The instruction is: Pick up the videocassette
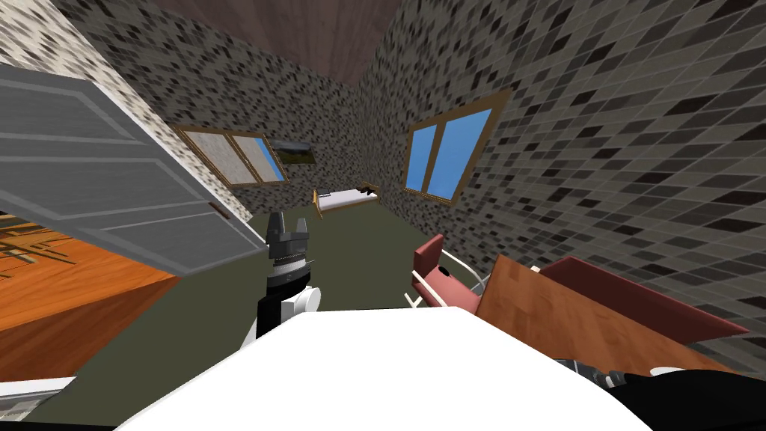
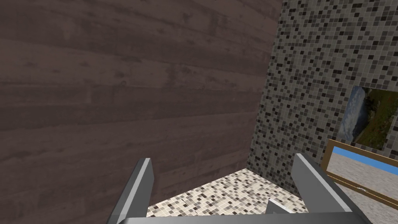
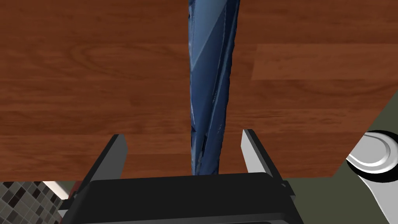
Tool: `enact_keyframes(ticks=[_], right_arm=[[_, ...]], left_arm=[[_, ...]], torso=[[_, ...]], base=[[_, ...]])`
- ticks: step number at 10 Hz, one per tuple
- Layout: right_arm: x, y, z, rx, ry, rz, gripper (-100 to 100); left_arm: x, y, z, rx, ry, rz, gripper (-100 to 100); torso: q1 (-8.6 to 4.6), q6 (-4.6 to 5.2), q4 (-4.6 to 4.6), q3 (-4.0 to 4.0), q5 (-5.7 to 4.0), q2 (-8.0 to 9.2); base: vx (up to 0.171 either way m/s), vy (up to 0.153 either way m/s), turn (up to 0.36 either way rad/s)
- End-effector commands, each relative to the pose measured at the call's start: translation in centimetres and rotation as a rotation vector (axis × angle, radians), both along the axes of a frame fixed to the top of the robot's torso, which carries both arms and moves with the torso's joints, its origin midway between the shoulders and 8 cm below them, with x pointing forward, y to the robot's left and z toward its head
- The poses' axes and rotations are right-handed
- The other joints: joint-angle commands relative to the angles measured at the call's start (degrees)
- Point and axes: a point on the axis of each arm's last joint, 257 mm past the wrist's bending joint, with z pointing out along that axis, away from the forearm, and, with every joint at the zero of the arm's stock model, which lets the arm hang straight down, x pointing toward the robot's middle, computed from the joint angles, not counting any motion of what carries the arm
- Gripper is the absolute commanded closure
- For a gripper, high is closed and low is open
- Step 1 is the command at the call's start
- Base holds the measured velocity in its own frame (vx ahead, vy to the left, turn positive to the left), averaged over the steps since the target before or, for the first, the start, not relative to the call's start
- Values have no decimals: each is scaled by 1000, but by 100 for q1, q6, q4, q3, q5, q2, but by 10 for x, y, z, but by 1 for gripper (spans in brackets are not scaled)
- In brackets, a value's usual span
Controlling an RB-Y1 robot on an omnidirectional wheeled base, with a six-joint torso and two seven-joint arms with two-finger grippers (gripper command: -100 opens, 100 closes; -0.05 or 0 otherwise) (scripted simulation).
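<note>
Grasp step in hand. Right claw [image 3: 183, 134] hung over the brown wooden table [image 3: 77, 77], fingers wide. The blue videocassette [image 3: 212, 77] stood on edge on the table, running between the two fingers and touching neither. Judged next move: close on its thin flanks, squarely so it doesn't tip, then lift straight off.

Left claw [image 1: 288, 224] was raised ahead of the chest, also wide, holding nothing.

Count: one videocassette, one table, two red chairs [image 1: 441, 277] beside it, two windows, one bed at the far wall.

Reddish wood table [image 3: 97, 77]; blue videocassette [image 3: 212, 77] on it, seemingly edge-on.
</note>
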Motion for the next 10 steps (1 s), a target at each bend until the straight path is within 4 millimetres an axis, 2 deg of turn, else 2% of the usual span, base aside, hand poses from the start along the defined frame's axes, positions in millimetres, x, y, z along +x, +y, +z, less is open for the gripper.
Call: enact_keyframes(ticks=[1,3,4,5,9,10], right_arm=[[-5,0,-8,0,0,-50,-100],[-12,2,-18,1,1,-110,-100],[-10,2,-14,2,1,-88,-100],[-10,2,-15,1,0,-94,100],[-11,3,-15,4,2,-95,100],[-11,3,-15,4,2,-95,0]], left_arm=[[0,0,0,0,0,0,0],[0,0,0,0,0,0,0],[0,0,0,0,0,0,0],[0,0,0,0,0,0,0],[0,0,0,0,0,0,0],[0,0,0,0,0,0,0]], torso=[[0,0,0,0,0,0],[1,5,7,17,0,28],[-2,7,9,23,0,37],[-2,12,5,9,0,11],[-6,6,-4,-15,1,-31],[-5,6,-4,-16,2,-32]], base=[[-152,-4,322],[-187,-14,276],[-85,-7,45],[-15,-1,-12],[-2,1,-1],[0,0,0]])
